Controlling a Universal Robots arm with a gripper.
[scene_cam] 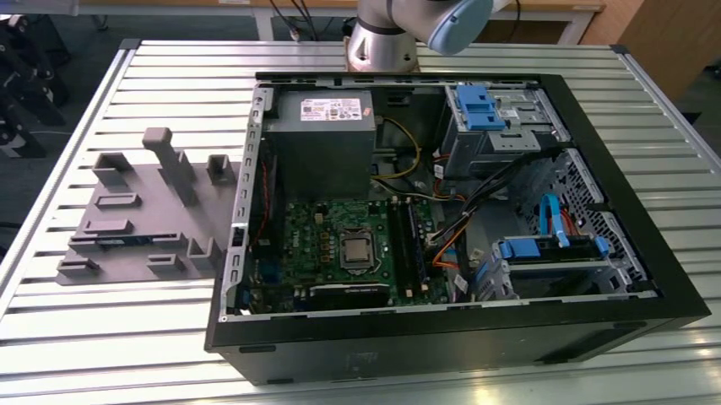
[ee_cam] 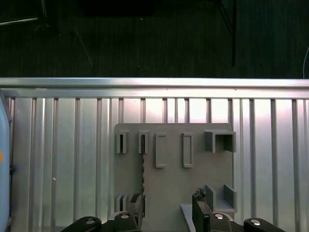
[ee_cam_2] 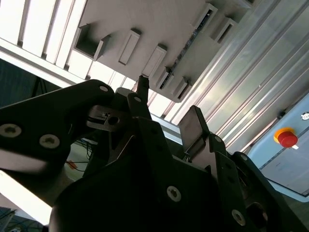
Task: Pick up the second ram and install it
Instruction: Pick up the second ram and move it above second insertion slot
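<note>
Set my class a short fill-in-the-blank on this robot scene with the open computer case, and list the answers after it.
1. The grey holder stands on the exterior view's ___ of the computer case.
2. The gripper hangs over the holder with its jaws ___.
3. The second ram rests on edge in the holder, ___ the computer case.
4. In the second wrist view, the push button has a ___ cap.

Missing words: left; open; outside; red.

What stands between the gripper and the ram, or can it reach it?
Probably yes. The ram stands on edge in an open holder slot with nothing over it, and the open gripper faces it.
</note>
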